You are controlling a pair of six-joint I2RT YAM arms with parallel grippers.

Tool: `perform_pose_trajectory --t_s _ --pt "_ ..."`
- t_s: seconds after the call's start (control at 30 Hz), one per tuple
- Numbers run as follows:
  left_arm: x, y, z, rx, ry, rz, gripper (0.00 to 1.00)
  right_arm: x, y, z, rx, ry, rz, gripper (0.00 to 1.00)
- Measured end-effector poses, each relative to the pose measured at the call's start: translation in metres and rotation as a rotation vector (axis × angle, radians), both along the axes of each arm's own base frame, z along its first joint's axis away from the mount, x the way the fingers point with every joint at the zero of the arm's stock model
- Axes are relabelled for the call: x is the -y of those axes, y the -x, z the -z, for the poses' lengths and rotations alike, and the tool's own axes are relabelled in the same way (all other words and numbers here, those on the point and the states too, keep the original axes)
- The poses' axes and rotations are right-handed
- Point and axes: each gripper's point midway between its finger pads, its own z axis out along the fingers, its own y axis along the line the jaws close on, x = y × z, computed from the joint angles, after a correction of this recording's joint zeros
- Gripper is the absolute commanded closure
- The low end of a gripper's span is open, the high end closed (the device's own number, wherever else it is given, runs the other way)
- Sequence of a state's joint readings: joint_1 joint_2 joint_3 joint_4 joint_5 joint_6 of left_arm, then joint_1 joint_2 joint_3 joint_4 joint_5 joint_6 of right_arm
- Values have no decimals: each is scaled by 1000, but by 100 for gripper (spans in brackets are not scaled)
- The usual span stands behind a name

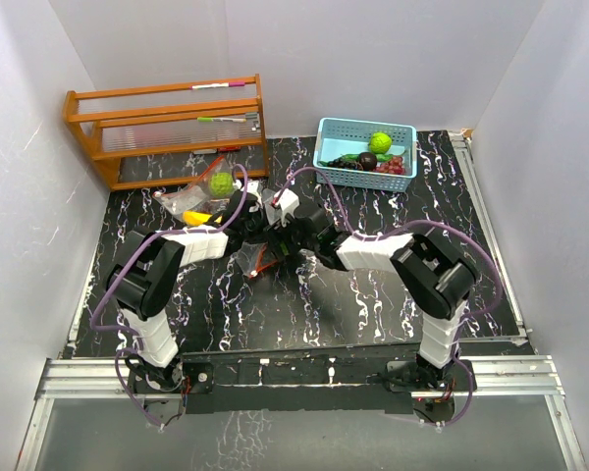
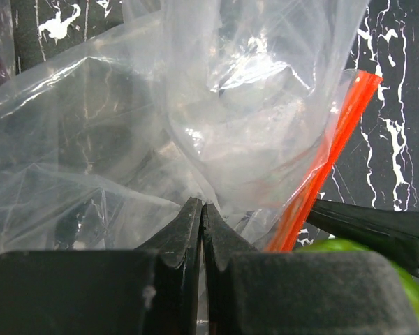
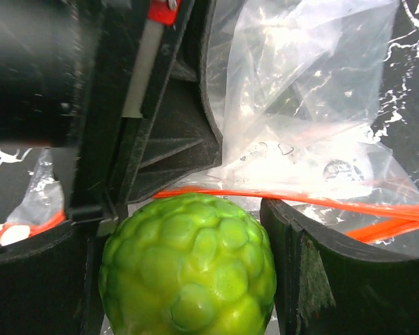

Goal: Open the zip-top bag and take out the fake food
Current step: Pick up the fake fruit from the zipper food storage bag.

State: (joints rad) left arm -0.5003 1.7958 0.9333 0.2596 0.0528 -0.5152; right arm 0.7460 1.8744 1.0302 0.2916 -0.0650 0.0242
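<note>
Shelving of orange wood [image 1: 167,128] stands at the far left of a black marbled table [image 1: 373,294]. Just right of it lies the clear zip-top bag [image 2: 91,125], crumpled, its orange zip strip [image 2: 335,146] looking parted, and a yellow banana [image 1: 198,216] shows to its left. The left gripper [image 2: 201,209] is pinched tight on a fold of the bag's film. Beside it a bumpy lime-green ball [image 3: 188,269] sits at the bag's mouth, between the fingers of the right gripper [image 3: 185,227]; they flank it closely, but whether they press it yet I cannot tell. Far right, a light-blue basket [image 1: 336,177] holds other fake food. The step in hand looks like drawing one piece out; next the right claw needs a firm squeeze, then a lift clear of the film, with the left anchoring the bag
</note>
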Motion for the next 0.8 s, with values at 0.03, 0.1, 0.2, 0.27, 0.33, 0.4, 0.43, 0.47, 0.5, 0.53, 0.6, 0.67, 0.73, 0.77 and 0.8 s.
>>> perform_pose_trajectory --t_s 0.03,0.1,0.2,0.27,0.33,0.4,0.43,0.47,0.5,0.53,0.6,0.67,0.73,0.77,0.8 --pt "0 0 0 0 2 -1 100 1 1 -6 5 -6 3 44" --pt "2 0 -1 -3 12 -1 100 5 2 -15 11 -7 14 44" --pt "6 -1 -5 4 34 1 100 14 3 -20 4 8 45 44" --pt "5 -2 -5 4 34 -3 100 24 -3 -22 0 15 95 44" --pt "5 5 0 -19 27 13 100 43 -25 -30 17 -1 202 44" --pt "5 15 8 -49 18 30 100 67 -53 -43 41 -28 316 44" --pt "5 19 10 -60 14 37 100 80 -68 -52 57 -45 373 44" --pt "5 22 12 -67 11 43 100 93 -83 -62 76 -63 426 44" --pt "5 24 13 -72 12 48 100 107 -97 -73 97 -80 477 44" --pt "6 24 13 -73 15 53 100 119 -111 -86 122 -102 527 44" --pt "7 25 13 -76 20 59 100 140 -137 -112 180 -141 608 44" --pt "8 27 13 -80 26 66 100 151 -161 -134 236 -174 663 43" --pt "9 29 13 -84 32 74 100 163 -189 -147 284 -193 716 43" --pt "10 29 13 -84 34 76 100 168 -202 -150 302 -197 738 42" --pt "10 30 13 -86 36 79 100 172 -214 -148 312 -194 757 42"
